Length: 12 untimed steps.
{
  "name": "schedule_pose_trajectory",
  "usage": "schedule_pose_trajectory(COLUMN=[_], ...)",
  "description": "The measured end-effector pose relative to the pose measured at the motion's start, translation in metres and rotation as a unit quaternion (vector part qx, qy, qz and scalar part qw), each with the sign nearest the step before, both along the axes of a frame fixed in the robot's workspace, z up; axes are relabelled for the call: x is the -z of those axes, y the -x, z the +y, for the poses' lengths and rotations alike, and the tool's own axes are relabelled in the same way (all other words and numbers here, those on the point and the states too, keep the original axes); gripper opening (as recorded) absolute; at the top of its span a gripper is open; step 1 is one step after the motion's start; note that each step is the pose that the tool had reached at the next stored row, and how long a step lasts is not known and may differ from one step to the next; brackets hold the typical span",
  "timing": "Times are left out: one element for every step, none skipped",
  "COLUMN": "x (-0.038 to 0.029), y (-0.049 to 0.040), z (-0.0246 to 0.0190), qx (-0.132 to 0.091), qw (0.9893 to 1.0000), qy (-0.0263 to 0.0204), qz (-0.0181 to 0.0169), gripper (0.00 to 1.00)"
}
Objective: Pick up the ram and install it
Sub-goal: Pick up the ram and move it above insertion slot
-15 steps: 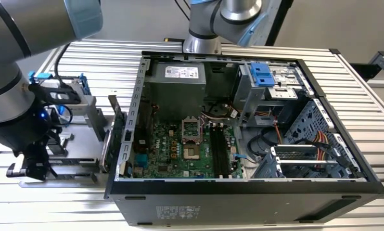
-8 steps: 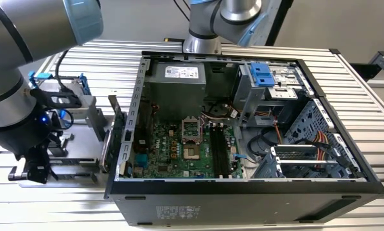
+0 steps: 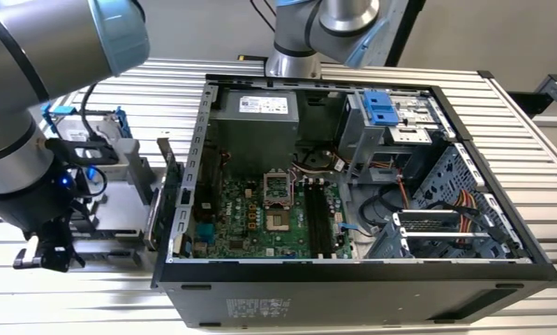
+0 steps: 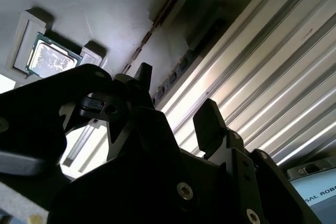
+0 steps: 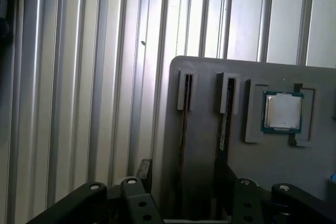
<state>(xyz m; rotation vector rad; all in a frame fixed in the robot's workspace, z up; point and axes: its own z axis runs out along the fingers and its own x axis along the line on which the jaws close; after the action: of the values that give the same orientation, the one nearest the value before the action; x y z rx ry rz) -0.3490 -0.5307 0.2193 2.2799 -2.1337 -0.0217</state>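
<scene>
Two ram sticks stand on edge in narrow slots of a grey parts tray (image 5: pixel 205 77): one ram (image 5: pixel 223 129) shows a blue-green edge, the other (image 5: pixel 184 129) looks darker. My gripper (image 5: pixel 184 187) hangs low over the tray, open, with nothing between its black fingers (image 4: pixel 210 121). The darker stick's slot runs in line with the gap between them. In the exterior view the gripper (image 3: pixel 47 252) sits at the left, outside the open computer case (image 3: pixel 353 272). The motherboard's long black slots (image 3: pixel 317 220) lie inside the case, far from the gripper.
A processor chip (image 5: pixel 282 111) rests in a tray pocket beside the sticks. A silver hard drive in a blue frame (image 3: pixel 83 129) stands at the back left, and a green card (image 3: pixel 172 185) stands between tray and case. The ribbed metal table (image 5: pixel 79 77) surrounds the tray. A second arm's base (image 3: pixel 297 42) stands behind the case.
</scene>
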Motion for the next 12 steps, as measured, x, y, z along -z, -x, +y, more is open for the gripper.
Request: schedule_pose_trajectory(x=[0.0012, 0.0026, 0.0039, 0.005, 0.0062, 0.0073, 0.0084, 0.0094, 0.0104, 0.0117, 0.0129, 0.0141], y=[0.0007, 0.0014, 0.0021, 0.0028, 0.0034, 0.0038, 0.0042, 0.0046, 0.0047, 0.0048, 0.0049, 0.005], z=[-0.0001, -0.0002, -0.0003, -0.0004, -0.0005, -0.0006, -0.0007, -0.0008, -0.0008, -0.0008, -0.0008, -0.0008], qx=[0.0, 0.0, 0.0, 0.0, 0.0, 0.0, 0.0, 0.0, 0.0, 0.0, 0.0, 0.0], qw=[1.0, 1.0, 1.0, 1.0, 1.0, 1.0, 1.0, 1.0, 1.0, 1.0, 1.0, 1.0], qy=[0.0, 0.0, 0.0, 0.0, -0.0001, 0.0, 0.0, 0.0, 0.0001, 0.0, 0.0, 0.0], qz=[0.0001, 0.0, -0.0001, 0.0, -0.0001, -0.0001, 0.0, 0.0, 0.0, -0.0001, -0.0001, 0.0], gripper=[1.0, 1.0, 1.0, 1.0, 1.0, 1.0, 1.0, 1.0, 1.0, 1.0, 1.0, 1.0])
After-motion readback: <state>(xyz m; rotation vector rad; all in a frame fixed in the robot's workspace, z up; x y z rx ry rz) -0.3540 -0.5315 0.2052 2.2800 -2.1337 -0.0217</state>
